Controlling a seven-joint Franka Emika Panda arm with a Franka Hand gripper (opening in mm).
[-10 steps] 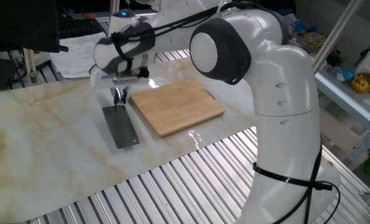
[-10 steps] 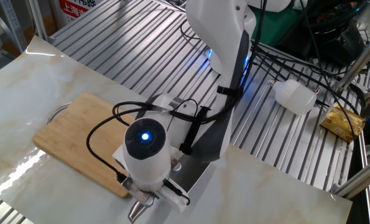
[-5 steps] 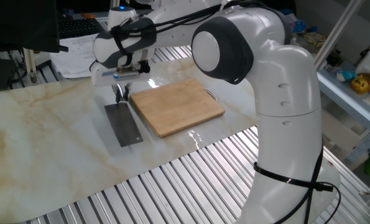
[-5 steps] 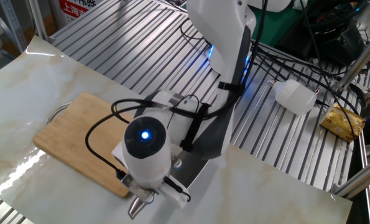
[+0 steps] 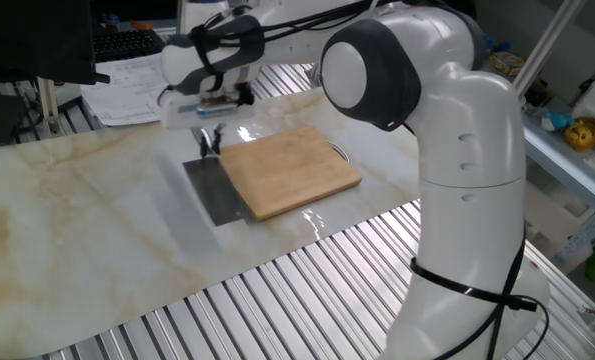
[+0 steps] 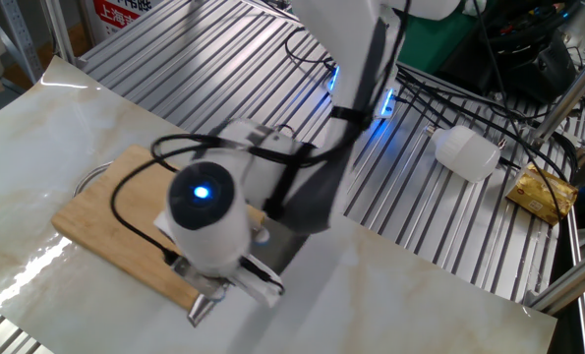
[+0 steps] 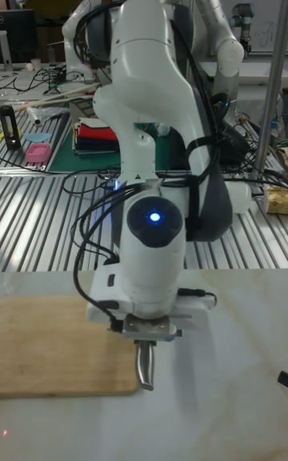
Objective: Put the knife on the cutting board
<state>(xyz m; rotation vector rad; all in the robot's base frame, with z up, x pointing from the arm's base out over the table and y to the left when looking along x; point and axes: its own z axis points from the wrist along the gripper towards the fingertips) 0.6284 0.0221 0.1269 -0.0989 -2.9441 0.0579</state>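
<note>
The knife (image 5: 217, 190) is a cleaver with a broad dark grey blade, and it hangs just over the marble surface with its right edge at the left edge of the cutting board (image 5: 292, 165). My gripper (image 5: 210, 143) is shut on its short silver handle (image 7: 145, 371), which pokes out below the fingers in the tall fixed view. The light-brown wooden board (image 6: 105, 211) lies flat with its metal loop (image 6: 90, 179) on the far edge. In the other fixed view my wrist hides most of the blade (image 6: 284, 246). The board (image 7: 48, 345) reaches to just left of the gripper (image 7: 144, 341).
A marble-look sheet (image 5: 67, 210) covers the slatted metal bench (image 5: 307, 280). Papers (image 5: 127, 75) lie at the back left. A white container (image 6: 466, 150) and a yellow packet (image 6: 543, 192) rest on the slats to the right. My own arm's base (image 5: 457, 200) stands beside the board.
My gripper has carried the knife off the marble and sideways toward the board; the blade now reaches the board's edge. The board has not moved.
</note>
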